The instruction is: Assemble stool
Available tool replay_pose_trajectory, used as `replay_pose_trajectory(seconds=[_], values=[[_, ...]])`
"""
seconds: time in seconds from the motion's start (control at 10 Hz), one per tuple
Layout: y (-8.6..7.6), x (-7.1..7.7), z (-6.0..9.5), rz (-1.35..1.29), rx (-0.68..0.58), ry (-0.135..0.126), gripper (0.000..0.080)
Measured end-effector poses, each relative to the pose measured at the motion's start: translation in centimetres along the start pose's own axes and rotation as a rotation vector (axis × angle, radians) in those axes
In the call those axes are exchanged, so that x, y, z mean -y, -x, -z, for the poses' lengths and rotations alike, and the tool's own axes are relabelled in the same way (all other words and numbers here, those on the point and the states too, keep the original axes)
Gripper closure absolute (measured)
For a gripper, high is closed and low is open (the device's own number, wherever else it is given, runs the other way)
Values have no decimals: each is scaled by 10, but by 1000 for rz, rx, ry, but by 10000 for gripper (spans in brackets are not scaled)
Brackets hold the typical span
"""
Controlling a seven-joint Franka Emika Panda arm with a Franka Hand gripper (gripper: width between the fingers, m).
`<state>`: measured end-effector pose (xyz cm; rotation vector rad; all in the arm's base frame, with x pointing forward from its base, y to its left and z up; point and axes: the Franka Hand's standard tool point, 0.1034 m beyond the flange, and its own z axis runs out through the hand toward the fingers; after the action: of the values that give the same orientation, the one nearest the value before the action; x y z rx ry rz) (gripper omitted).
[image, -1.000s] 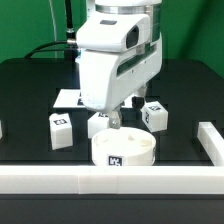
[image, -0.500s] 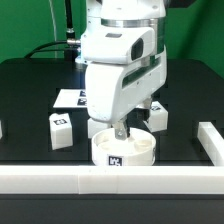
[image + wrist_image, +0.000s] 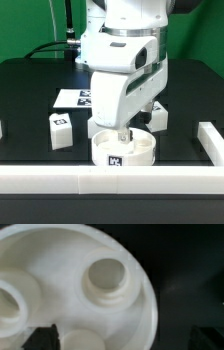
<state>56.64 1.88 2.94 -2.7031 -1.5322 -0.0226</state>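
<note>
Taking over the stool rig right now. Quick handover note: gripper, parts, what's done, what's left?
The gripper: jaws open, nothing held, low over the seat.
The seat lies flat, sockets up; the socket in the wrist view is empty.
Legs, all loose: left leg at the exterior view's left, right leg at its right, third leg mostly hidden behind the gripper.
Done: no leg fitted yet.
Left: probably all three legs into the seat.
</note>
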Motion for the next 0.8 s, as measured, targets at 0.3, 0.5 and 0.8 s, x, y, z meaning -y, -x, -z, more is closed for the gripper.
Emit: replay_pose_trajectory(seconds=[0.3,0.5,0.8], values=[[4,5,-12,-2,9,-18,150],[5,7,-15,-2,12,-24,272],[5,7,-16,-3,13,-25,562]])
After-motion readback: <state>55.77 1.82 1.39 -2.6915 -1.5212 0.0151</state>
